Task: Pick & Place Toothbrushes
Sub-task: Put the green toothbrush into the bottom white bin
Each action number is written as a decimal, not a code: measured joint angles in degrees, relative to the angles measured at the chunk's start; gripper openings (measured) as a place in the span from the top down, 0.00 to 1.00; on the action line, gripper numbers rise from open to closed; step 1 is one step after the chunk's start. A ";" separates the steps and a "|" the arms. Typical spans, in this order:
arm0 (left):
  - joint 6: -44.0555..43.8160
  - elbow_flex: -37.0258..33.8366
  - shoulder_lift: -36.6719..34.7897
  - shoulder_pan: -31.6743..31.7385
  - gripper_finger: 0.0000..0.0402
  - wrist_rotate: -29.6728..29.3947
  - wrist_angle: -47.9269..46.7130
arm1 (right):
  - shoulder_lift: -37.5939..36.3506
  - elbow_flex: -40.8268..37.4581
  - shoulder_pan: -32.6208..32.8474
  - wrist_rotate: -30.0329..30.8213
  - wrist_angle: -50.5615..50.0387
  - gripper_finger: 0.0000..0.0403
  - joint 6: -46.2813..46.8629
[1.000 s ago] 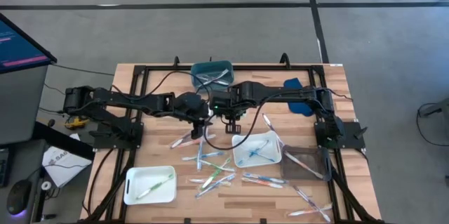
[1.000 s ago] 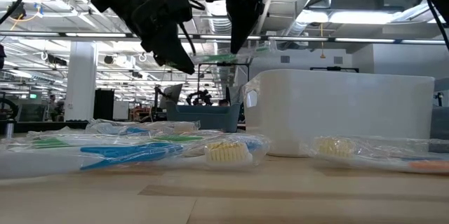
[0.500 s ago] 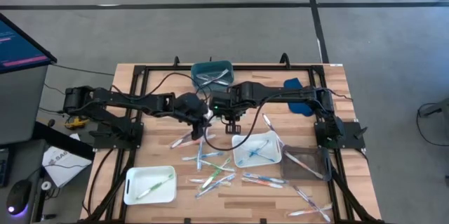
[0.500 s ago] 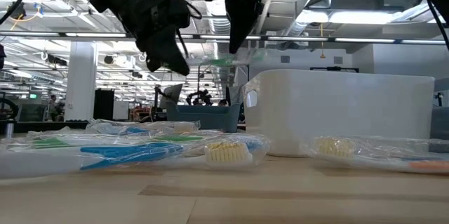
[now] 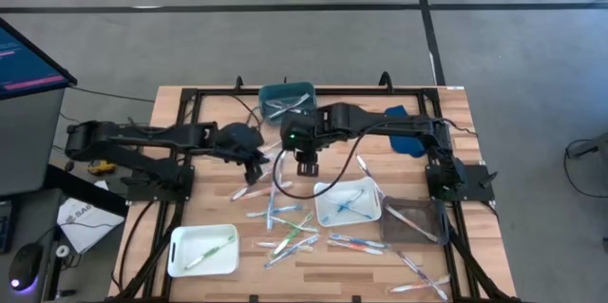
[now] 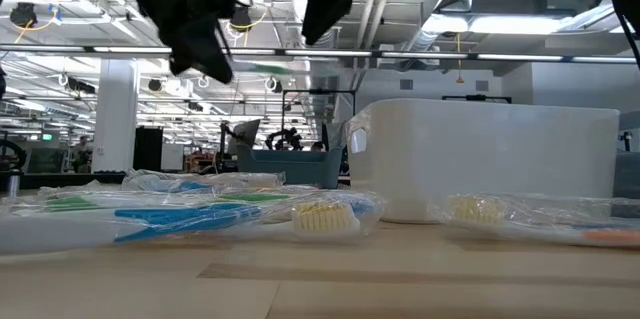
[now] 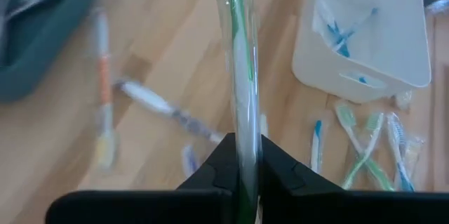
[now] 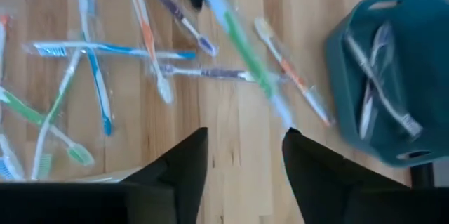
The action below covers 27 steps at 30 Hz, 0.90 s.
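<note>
My left gripper (image 7: 243, 148) is shut on a green-and-white toothbrush (image 7: 238, 48) in a clear wrapper, high above the table's middle (image 6: 262, 66). My right gripper (image 8: 243, 155) stands open just to its right and higher (image 6: 320, 21), with nothing between its fingers; the held toothbrush (image 8: 242, 50) shows below it. Several wrapped toothbrushes (image 5: 285, 229) lie flat on the wood nearer the front edge. My left gripper pinches one end of the toothbrush (image 7: 244, 122) between its two fingers. The fingers slant down, and the brush runs out about level, at an angle to them. It is lifted clear of the table and sticks out toward the right gripper.
A teal bin (image 5: 288, 101) with toothbrushes stands at the far edge. A white tray (image 5: 347, 203) holds blue ones right of centre, with a dark clear tray (image 5: 413, 223) beside it. A second white tray (image 5: 202, 250) with a green one sits near left.
My left gripper has shut on the toothbrush that my right gripper held, then gone up and toward the table's left edge with it, rolling its wrist. My right gripper has opened, let go of the brush and risen.
</note>
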 joint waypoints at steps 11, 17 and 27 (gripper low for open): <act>-8.84 0.00 -10.90 -5.98 0.96 -1.43 -13.81 | -0.87 8.90 1.12 -3.00 -2.62 0.48 6.07; -13.59 0.00 -15.39 -15.38 0.96 1.16 -15.55 | -3.71 8.66 3.32 -13.93 -8.08 0.48 9.66; -18.61 0.02 -16.76 -33.85 0.94 5.52 -15.58 | -5.19 8.69 14.02 -16.70 -6.39 0.48 16.60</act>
